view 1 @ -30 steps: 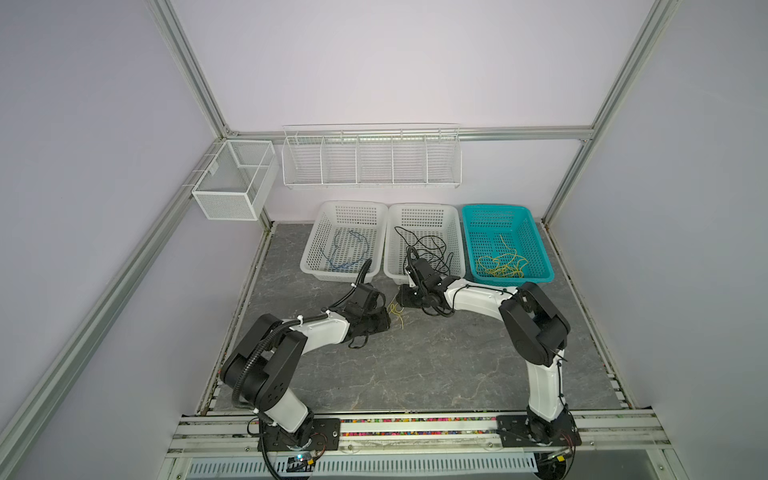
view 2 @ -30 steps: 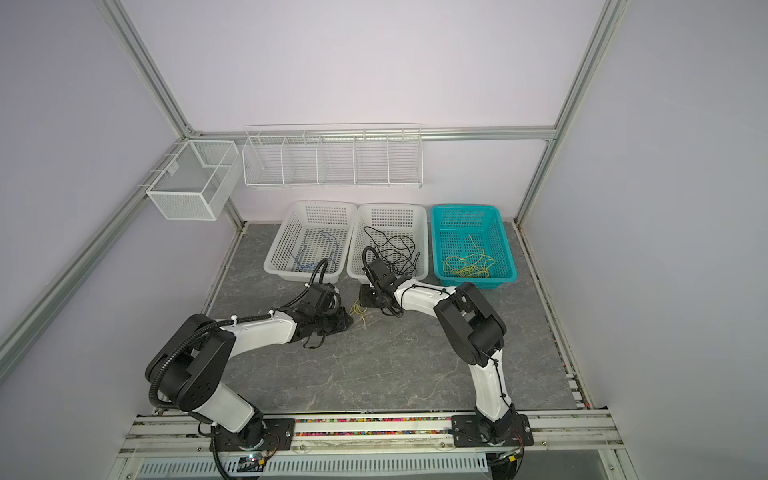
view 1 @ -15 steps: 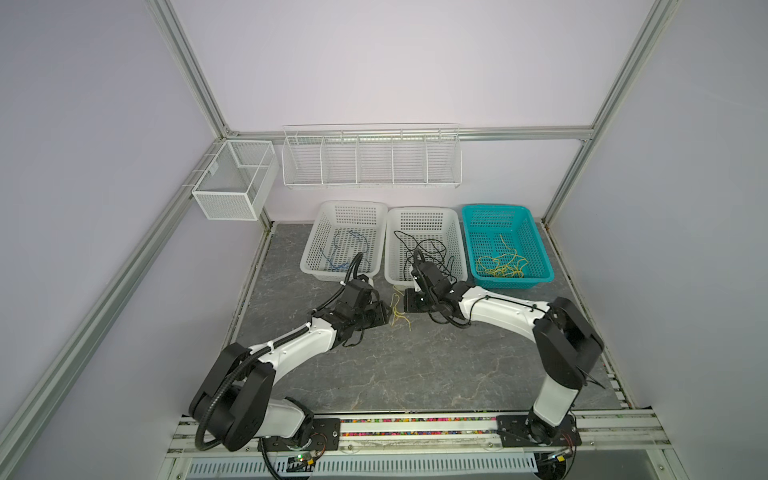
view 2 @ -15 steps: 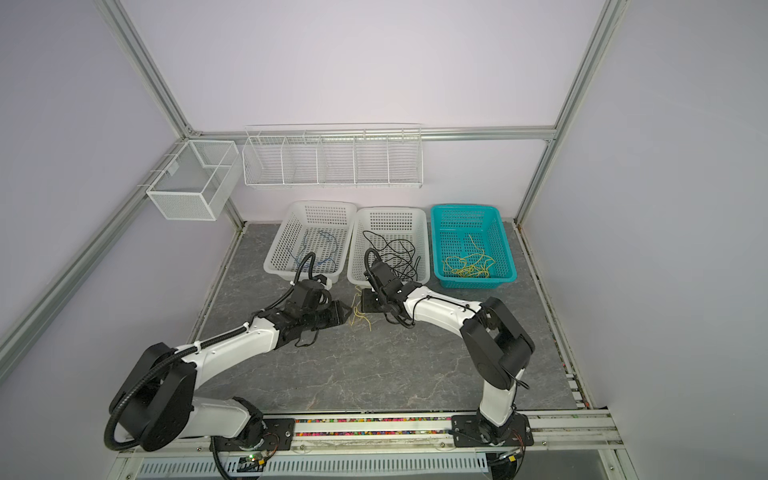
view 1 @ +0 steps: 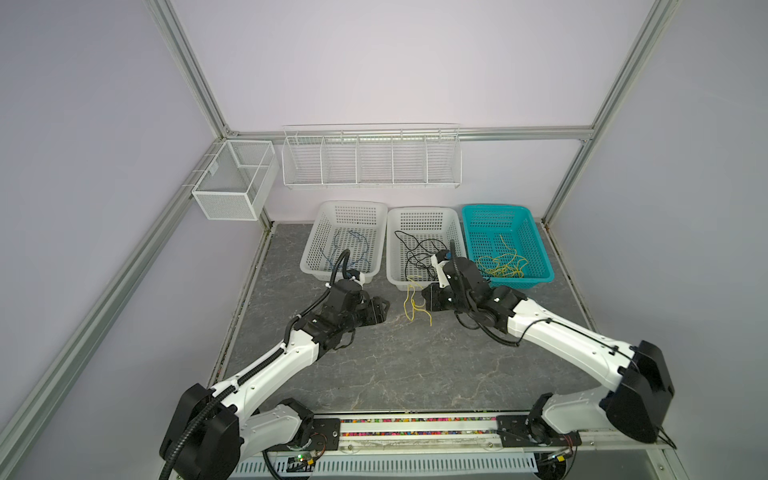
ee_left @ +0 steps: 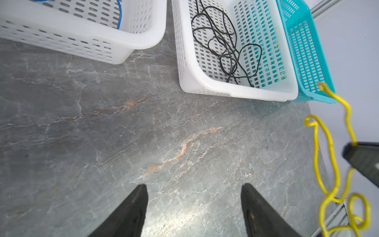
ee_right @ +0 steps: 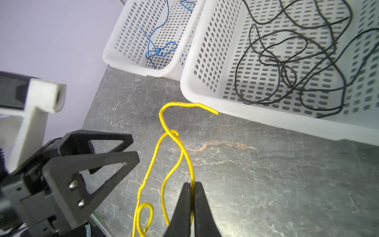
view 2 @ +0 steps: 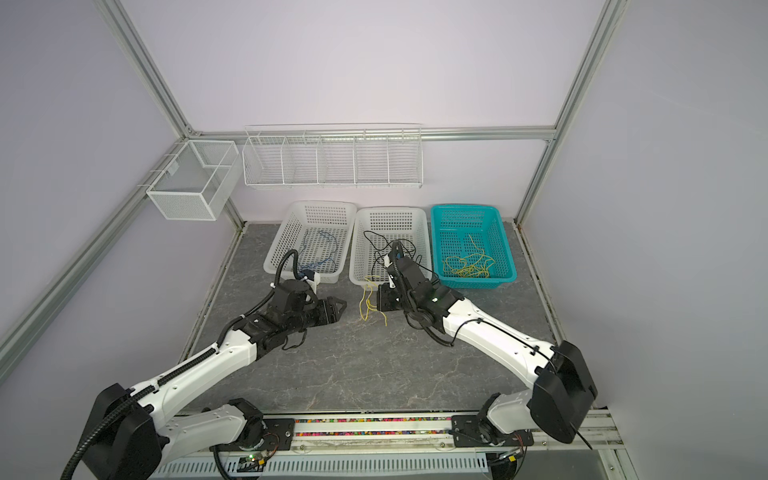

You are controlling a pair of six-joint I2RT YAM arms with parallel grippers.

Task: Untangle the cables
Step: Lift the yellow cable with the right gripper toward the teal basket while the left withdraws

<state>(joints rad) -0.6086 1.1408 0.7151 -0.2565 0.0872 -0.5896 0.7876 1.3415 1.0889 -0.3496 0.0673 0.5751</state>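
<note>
Before three baskets [ee_right: 266,121], one loose yellow cable [ee_right: 184,104]

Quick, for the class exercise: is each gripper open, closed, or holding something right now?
Left gripper: open, fingers apart, holding nothing.
Right gripper: closed on the yellow cable.

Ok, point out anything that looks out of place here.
One yellow cable hangs outside the baskets, pinched in the right claw before the middle white basket; the other yellow cables lie in the teal basket.

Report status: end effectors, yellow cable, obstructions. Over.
Right end effector shut on yellow cable. Left end effector open, empty. White basket close by cable.
</note>
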